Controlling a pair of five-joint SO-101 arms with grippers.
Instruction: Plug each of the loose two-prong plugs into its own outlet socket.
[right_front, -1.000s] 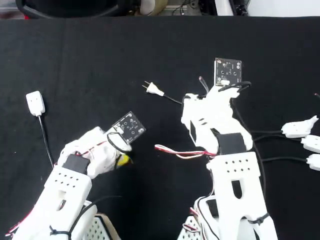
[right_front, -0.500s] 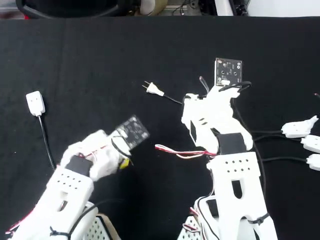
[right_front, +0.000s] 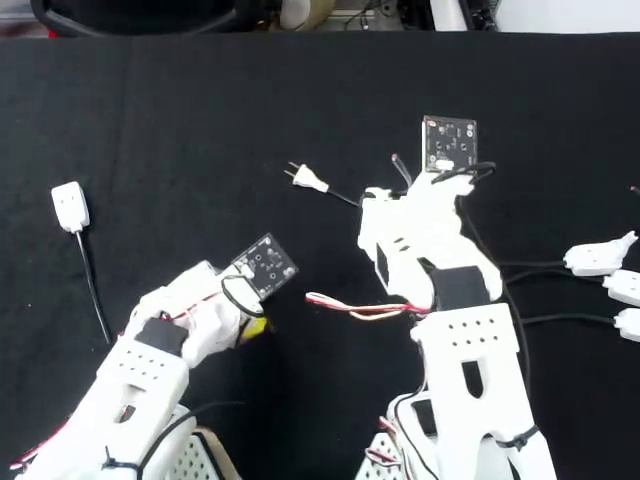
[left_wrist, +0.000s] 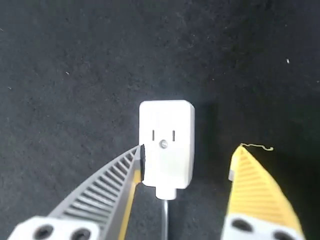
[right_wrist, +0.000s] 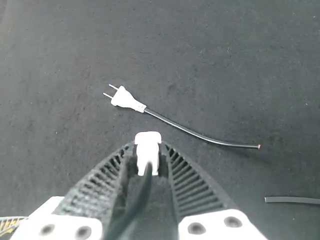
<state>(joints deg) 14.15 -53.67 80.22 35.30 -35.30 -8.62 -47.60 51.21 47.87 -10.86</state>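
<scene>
In the left wrist view a white outlet socket (left_wrist: 166, 142) lies face up on the black cloth, its cord running back toward the camera. My left gripper (left_wrist: 190, 149) is open around it: the grey finger (left_wrist: 115, 175) touches one side and the yellow finger (left_wrist: 252, 180) stands apart from the other. My right gripper (right_wrist: 148, 147) is shut on a white plug (right_wrist: 148, 142) whose black cord runs back between the fingers. Just ahead of it lies a loose two-prong plug (right_wrist: 122, 97) (right_front: 305, 178) on a short black cord. From above, the right gripper (right_front: 372, 200) sits right of that plug.
Another white socket (right_front: 70, 205) with a cord lies at the far left. Several white sockets or plugs (right_front: 600, 255) lie at the right edge with cords leading to the right arm. Red and white arm wires (right_front: 350, 305) trail between the arms. The cloth's far strip is open.
The left arm's wrist has shifted a little to the right and toward the front edge. The right arm has edged slightly left.
</scene>
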